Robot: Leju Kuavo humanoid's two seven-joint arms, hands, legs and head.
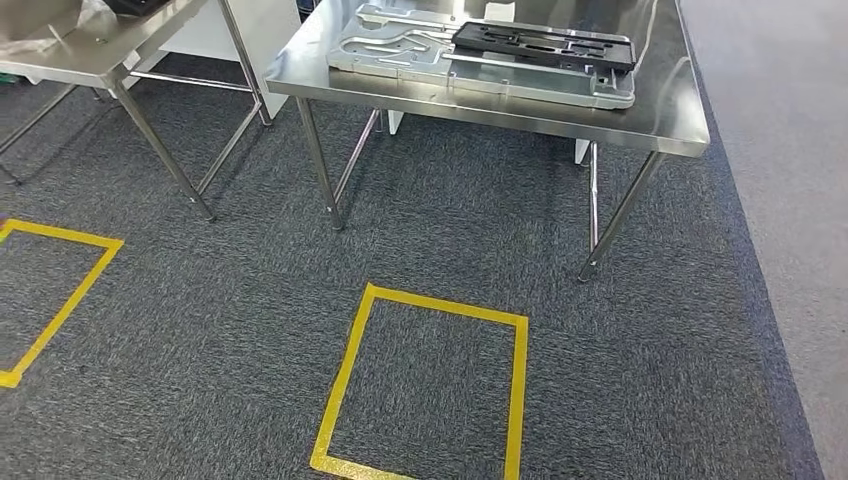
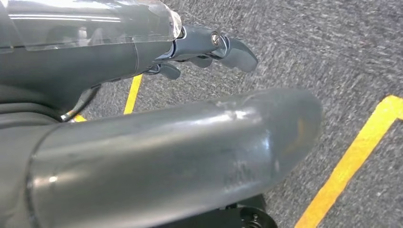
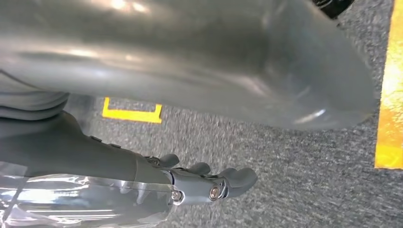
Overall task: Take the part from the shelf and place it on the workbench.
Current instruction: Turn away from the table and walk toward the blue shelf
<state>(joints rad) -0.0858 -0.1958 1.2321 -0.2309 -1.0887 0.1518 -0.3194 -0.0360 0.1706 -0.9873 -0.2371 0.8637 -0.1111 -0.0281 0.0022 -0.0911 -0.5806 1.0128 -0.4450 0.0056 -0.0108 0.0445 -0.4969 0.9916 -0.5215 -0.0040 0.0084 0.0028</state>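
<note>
Black part sits on the grey metal fixture atop the steel desk. Left hand and right hand both hang over carpet, fingers apart, holding nothing.

Two tables stand beyond floor markings.
A part lies on a tray on the right table; a second table stands left; a taped square lies before them.
</note>
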